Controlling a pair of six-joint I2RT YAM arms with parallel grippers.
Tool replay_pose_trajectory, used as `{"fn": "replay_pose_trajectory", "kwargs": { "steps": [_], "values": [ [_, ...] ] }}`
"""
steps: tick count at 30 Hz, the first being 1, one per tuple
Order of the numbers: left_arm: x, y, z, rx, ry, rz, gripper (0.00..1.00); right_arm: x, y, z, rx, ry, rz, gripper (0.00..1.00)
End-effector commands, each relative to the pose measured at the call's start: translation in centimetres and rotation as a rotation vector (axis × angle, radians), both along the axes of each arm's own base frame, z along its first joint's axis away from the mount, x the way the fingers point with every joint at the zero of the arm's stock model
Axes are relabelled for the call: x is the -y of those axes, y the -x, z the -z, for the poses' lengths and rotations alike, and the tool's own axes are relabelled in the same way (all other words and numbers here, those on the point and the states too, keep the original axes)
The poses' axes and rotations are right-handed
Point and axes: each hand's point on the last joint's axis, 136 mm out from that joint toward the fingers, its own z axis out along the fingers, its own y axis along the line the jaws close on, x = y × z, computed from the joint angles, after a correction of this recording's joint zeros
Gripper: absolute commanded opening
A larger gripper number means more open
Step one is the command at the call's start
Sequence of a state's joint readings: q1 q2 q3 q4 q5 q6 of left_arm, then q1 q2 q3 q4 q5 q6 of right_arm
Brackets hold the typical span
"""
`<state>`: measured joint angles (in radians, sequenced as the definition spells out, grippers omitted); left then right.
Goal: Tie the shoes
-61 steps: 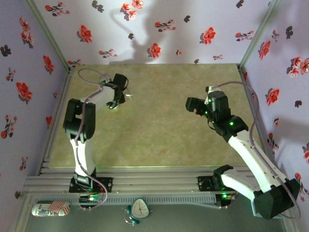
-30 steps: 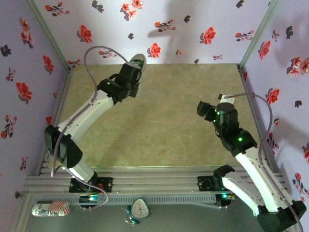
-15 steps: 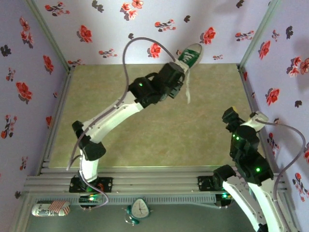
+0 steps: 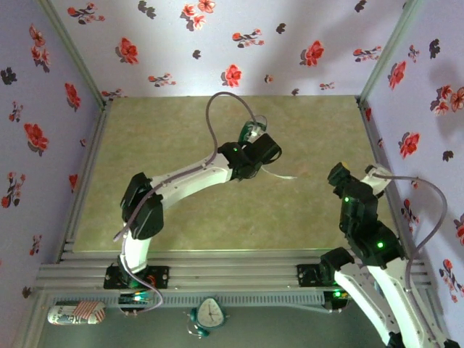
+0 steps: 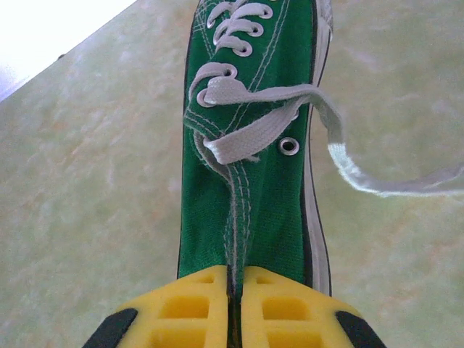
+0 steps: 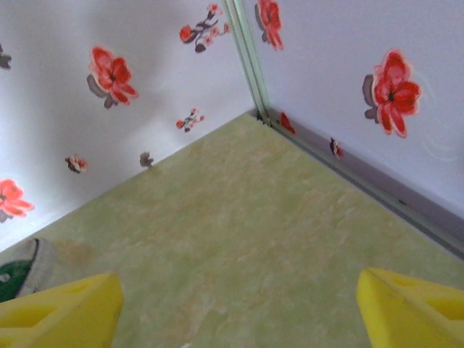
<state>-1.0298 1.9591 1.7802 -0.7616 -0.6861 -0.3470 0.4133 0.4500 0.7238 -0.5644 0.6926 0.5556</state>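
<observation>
Left gripper: fingers pinched shut on the heel seam of the shoe.
- The shoe's long axis runs straight out from the gripper: heel at the pads, eyelets and toe pointing away.
- One loose lace crosses the tongue and trails off to the shoe's right over the table.
- Cannot tell whether the sole rests on the table.

Right gripper: jaws wide apart, holding nothing.
- It sits well apart from the shoe, on the right side of the table.
- The toe cap lies ahead and to its left, so the trailing lace is on the right arm's side. Judged the nearer arm for picking it up.

Against half a second earlier:
- Then the shoe was raised toward the back wall.
- Now the left arm has drawn it back and down to mid-table.
- The right arm has hardly moved.
</observation>
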Motion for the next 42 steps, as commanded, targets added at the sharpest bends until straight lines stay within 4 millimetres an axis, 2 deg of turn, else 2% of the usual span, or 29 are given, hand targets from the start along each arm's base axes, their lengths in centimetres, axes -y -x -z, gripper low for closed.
{"fn": "replay_pose_trajectory", "kwargs": {
  "steps": [1, 7, 13, 22, 25, 26, 28, 32, 34, 37, 42],
  "values": [
    [-0.9, -1.3, -3.2, 0.159, 0.099, -0.141, 0.0, -1.4, -1.1, 0.9, -0.006, -0.047, -0.047, 0.84],
    [-3.6, -0.4, 0.1, 0.134, 0.069, -0.249, 0.0, -5.1, -3.8, 3.3, -0.128, -0.039, -0.199, 0.85],
    [-6.2, 0.8, 2.5, 0.118, 0.05, -0.339, 0.0, -8.0, -5.6, 5.7, -0.256, -0.038, -0.31, 0.85],
    [-8.2, 2.6, 5.7, 0.063, 0.074, -0.391, 0.0, -8.9, -6.8, 9.0, -0.376, -0.019, -0.318, 0.85],
    [-8.5, 3.4, 6.9, 0.032, 0.117, -0.393, 0.0, -9.9, -7.1, 10.3, -0.42, -0.032, -0.357, 0.85],
    [-8.7, 3.6, 7.2, 0.024, 0.13, -0.394, 0.05, -10.1, -7.2, 10.6, -0.434, -0.031, -0.366, 0.85],
    [-9.0, 4.1, 7.9, 0.013, 0.164, -0.396, 0.21, -10.4, -7.3, 11.3, -0.468, -0.021, -0.382, 0.84],
    [-9.2, 4.9, 8.2, -0.008, 0.244, -0.38, 0.62, -11.5, -7.8, 12.5, -0.559, 0.011, -0.438, 0.83],
    [-9.2, 5.1, 7.6, -0.007, 0.284, -0.364, 0.79, -12.3, -8.2, 13.1, -0.621, 0.033, -0.483, 0.82],
    [-9.1, 5.3, 6.1, 0.01, 0.342, -0.32, 0.91, -13.1, -8.9, 14.5, -0.722, 0.053, -0.508, 0.79],
    [-8.5, 5.2, 3.8, -0.005, 0.488, -0.191, 0.93, -13.7, -11.1, 16.6, -0.789, 0.045, -0.464, 0.67]
  ]
}}
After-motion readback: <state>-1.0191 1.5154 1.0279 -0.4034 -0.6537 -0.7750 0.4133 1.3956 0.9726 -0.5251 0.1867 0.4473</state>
